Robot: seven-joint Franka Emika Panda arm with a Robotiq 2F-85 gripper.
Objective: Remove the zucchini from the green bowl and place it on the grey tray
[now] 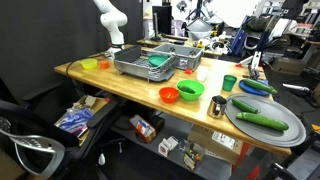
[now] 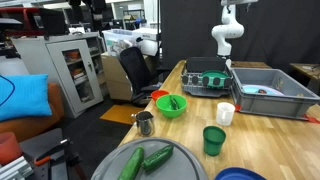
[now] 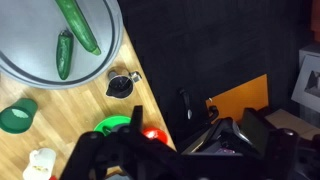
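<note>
The white arm stands at the far end of the table, behind the wire rack, folded upright with its elbow bent and its wrist raised well above the tabletop. From the wrist view the gripper shows only as a dark, blurred mass at the near edge, looking down over the table edge. Its jaws are fully spread, and nothing can be seen between them or against them. The grey tray sits at the top left of the wrist view, and on it one zucchini lies just beside a second zucchini, both within the rim. The green bowl stands near the tray, just beside the orange-red bowl. Between bowl and tray is a metal cup; a green cup and a white cup are off to the side.
</note>
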